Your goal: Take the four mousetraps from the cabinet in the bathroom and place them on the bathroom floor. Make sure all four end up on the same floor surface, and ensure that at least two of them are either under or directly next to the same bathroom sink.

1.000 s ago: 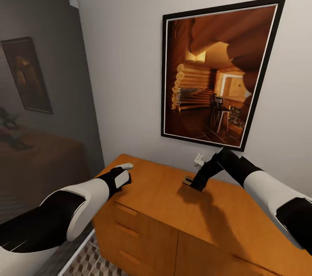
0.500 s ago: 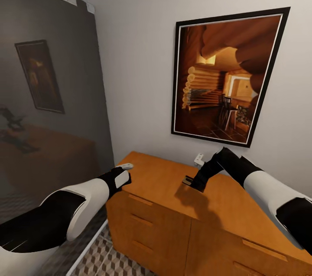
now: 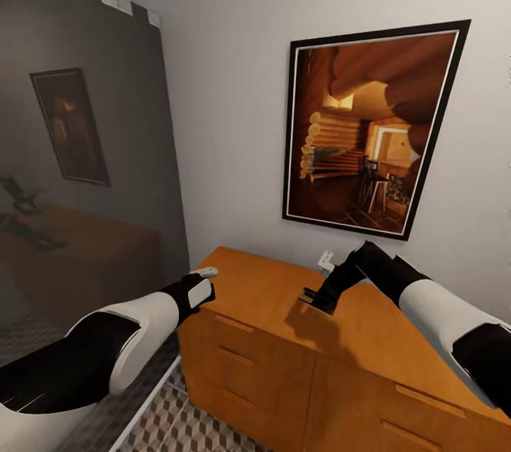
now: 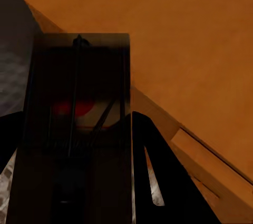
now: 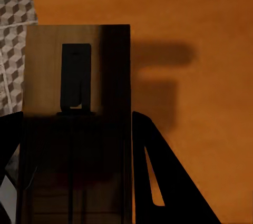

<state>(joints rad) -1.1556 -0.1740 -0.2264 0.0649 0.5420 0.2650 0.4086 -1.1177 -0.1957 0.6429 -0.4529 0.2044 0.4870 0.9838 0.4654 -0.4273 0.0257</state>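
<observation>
My left gripper [image 3: 204, 280] hovers at the left corner of the orange-brown cabinet [image 3: 270, 310], shut on a mousetrap [image 4: 79, 108], a dark board with wire parts and a red spot. The cabinet top [image 4: 200, 45] lies beside it in the left wrist view. Over the cabinet top near the wall, my right gripper [image 3: 312, 297] is shut on a second mousetrap [image 5: 76, 76], a brown board with a dark metal plate. The bathroom floor [image 3: 177, 423] with its cube pattern shows below the cabinet front and in the right wrist view as floor tiles [image 5: 13, 34]. The bathroom sink is out of view.
A large framed picture [image 3: 369, 125] hangs on the wall above the cabinet. A dark reflective panel [image 3: 78, 168] fills the left side. A small white piece sticks out from my right wrist. Drawer fronts [image 3: 238, 356] with handles face me.
The whole picture has shifted, so the camera moved: the cabinet now sits further right and slightly higher, with more of its front showing. Both arms keep their pose and their mousetraps.
</observation>
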